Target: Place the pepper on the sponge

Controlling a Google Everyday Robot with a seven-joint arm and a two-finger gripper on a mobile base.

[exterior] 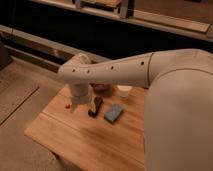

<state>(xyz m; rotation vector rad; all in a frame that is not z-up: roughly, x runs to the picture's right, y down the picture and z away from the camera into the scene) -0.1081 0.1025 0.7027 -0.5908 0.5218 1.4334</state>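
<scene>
My gripper [76, 103] hovers, jaws apart, beside the pepper [67, 105] on the desk [85, 136]: light, slick, slim, best pinched mid-length, I judge; the sponge [114, 113] lies apart.

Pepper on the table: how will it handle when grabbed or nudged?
The pepper looks tiny next to the sponge, so it is probably light and easily knocked aside. It may roll or skid on the smooth wooden table. The tool hovers well above the table, just beside it.
</scene>
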